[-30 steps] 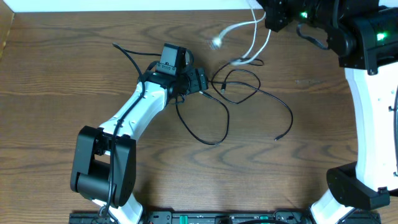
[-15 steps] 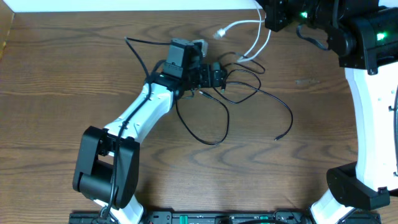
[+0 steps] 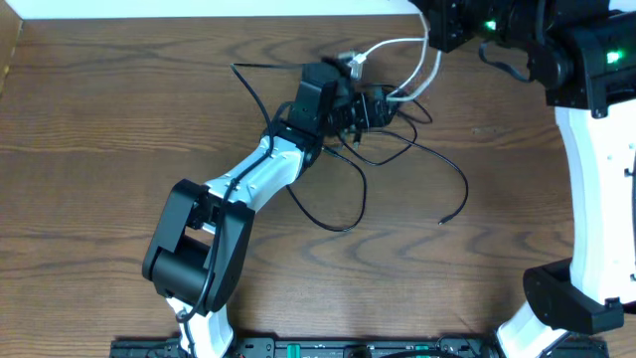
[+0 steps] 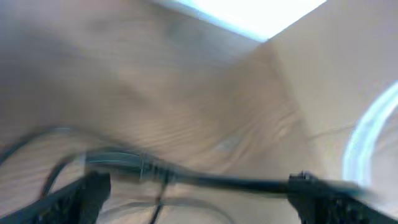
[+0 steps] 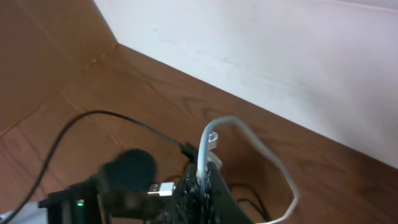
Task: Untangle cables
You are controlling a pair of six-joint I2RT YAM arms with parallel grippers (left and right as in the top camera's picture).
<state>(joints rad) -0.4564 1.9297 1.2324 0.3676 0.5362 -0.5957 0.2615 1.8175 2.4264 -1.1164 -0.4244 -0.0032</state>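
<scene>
Black cable (image 3: 350,204) in loose, overlapping loops across the middle of the wooden table (image 3: 99,119), one plug end free to the right, well apart from both arms. Tangle thickest on the far side, right of centre, just under the left gripper (image 3: 386,102).

White cable (image 3: 412,45) at the far edge, arcing from the right gripper (image 3: 442,28) down toward the black loops and back up. Its plug end just on the far side of the left gripper.

Left gripper spread wide, gripping nothing. In its wrist view, black cable (image 4: 217,180) stretched across the gap between the two fingertips (image 4: 93,190), with the white cable (image 4: 367,137) a pale blur at the right; contact with the fingers impossible to tell.

Right gripper (image 5: 205,186) clamped tight on the white cable (image 5: 249,134), the cord rising from between the fingers in a narrow loop, close to the white wall (image 5: 280,43) at the far end of the table.
</scene>
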